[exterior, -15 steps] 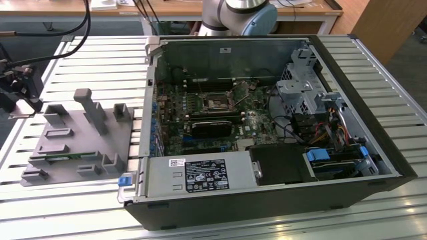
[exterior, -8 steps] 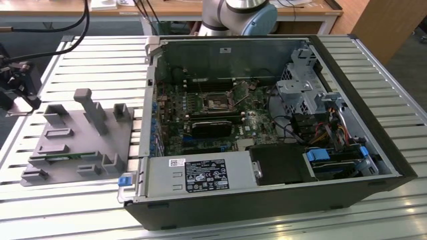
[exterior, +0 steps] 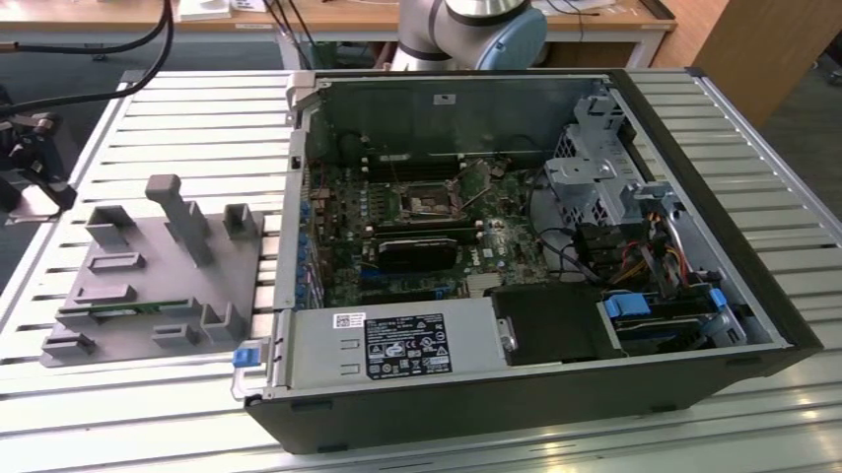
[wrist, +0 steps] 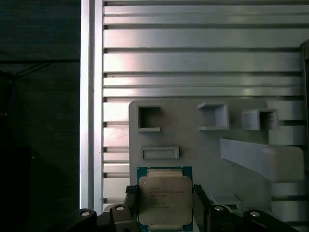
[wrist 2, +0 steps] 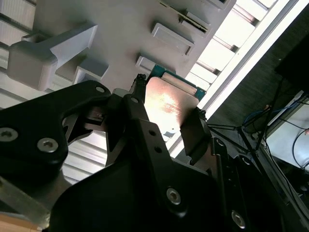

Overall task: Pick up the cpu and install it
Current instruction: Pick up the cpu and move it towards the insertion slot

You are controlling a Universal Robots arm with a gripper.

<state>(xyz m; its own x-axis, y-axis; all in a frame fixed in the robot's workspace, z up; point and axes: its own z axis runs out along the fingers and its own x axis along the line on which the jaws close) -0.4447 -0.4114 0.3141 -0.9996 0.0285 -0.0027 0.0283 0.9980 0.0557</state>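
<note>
The cpu point(wrist: 165, 199) is a flat square chip with a silvery top plate and a green rim. My gripper point(wrist: 166, 205) is shut on it, with a black finger pressed against each of two opposite sides. In the second wrist view the cpu point(wrist 2: 169, 104) sits between the same fingers point(wrist 2: 193, 133) of the gripper point(wrist 2: 166, 116), above the grey holder plate point(wrist 2: 120, 29). In the exterior view the arm's tool end point(exterior: 30, 163) hangs at the far left, beside the holder plate point(exterior: 145, 276). The open computer case point(exterior: 526, 246) shows the motherboard's socket point(exterior: 428, 202).
The holder plate point(wrist: 193, 145) carries raised pockets and a tall post point(exterior: 184, 217); a green memory stick point(exterior: 145, 307) lies in it. The slatted metal table point(exterior: 184, 128) ends close to the tool. A power supply point(exterior: 394, 345) and drive cage point(exterior: 593, 168) line the case.
</note>
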